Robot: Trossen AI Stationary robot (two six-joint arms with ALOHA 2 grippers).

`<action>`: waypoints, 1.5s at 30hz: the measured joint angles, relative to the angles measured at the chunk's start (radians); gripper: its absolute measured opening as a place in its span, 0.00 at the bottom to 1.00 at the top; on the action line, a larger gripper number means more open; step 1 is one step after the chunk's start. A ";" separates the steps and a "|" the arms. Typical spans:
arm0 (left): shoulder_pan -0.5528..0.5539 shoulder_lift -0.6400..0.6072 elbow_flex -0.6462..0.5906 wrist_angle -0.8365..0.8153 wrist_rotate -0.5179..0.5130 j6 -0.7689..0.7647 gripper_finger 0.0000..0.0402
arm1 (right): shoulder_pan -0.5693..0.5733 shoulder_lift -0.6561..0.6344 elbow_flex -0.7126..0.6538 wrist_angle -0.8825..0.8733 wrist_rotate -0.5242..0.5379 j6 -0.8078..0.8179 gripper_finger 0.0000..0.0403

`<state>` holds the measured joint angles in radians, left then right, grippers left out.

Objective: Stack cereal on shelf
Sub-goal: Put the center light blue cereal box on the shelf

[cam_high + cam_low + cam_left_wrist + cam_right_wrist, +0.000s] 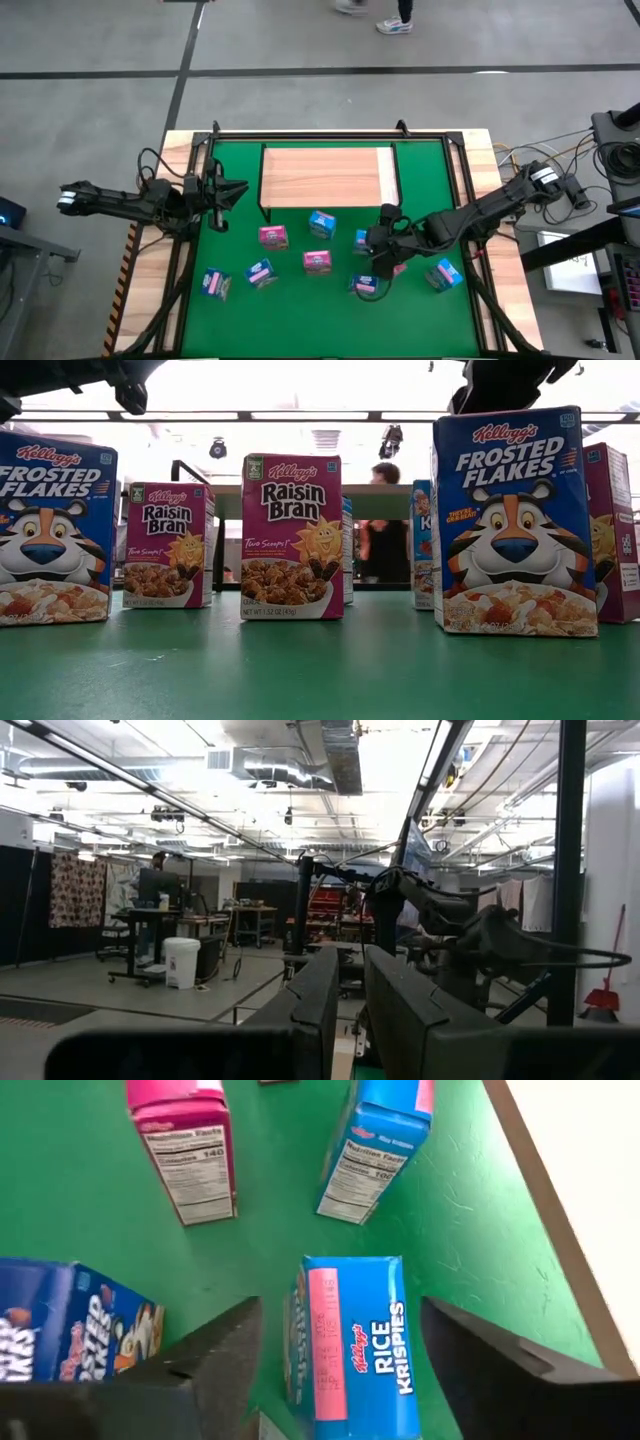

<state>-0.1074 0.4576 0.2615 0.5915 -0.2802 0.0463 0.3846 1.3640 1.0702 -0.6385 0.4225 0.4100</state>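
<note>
Surface: green mat [300, 300] on a wooden tabletop, workshop floor beyond; the shelf [325, 175] lies bare at the mat's far side.
Boxes: all cereal sits on the mat, none on the shelf yet.
Right claw [340, 1370]: fingers spread wide on either side of a Rice Krispies box [350, 1345], just below the shelf's near right corner; not clamped.
Left claw [232, 192]: fingers together, idle at the mat's left edge.
Box pose: upright, long axis vertical, top panel facing the wrist camera.
Risk: closing off-centre could twist or topple the tall box.
Risk: a Frosted Flakes box [70, 1330] stands near one finger and could get nudged over.
Risk: too light a squeeze may let it slip during the lift.
</note>
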 joint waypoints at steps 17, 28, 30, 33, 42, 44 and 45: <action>0.000 0.002 0.000 -0.001 0.000 0.000 0.09 | -0.019 -0.001 -0.091 0.026 -0.002 0.043 0.71; 0.000 0.002 0.000 -0.001 0.000 -0.003 0.09 | -0.019 -0.001 -0.095 0.048 -0.012 0.035 0.52; 0.000 0.002 0.000 -0.001 0.000 -0.003 0.09 | -0.019 -0.001 -0.095 0.050 -0.020 0.034 0.47; 0.000 0.002 0.000 -0.001 0.000 -0.003 0.09 | -0.019 -0.001 -0.095 0.054 -0.030 0.032 0.42; 0.000 0.002 0.000 0.000 0.000 -0.003 0.09 | -0.019 -0.012 -0.095 0.054 -0.037 0.033 0.34; 0.000 0.002 0.000 0.000 0.000 -0.003 0.09 | -0.019 -0.023 -0.080 0.047 -0.039 0.033 0.34; 0.000 0.002 0.000 -0.001 0.000 -0.003 0.09 | -0.019 -0.028 -0.066 0.042 -0.039 0.031 0.34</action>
<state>-0.1074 0.4595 0.2615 0.5909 -0.2802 0.0433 0.3656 1.3356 1.0043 -0.5970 0.3832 0.4411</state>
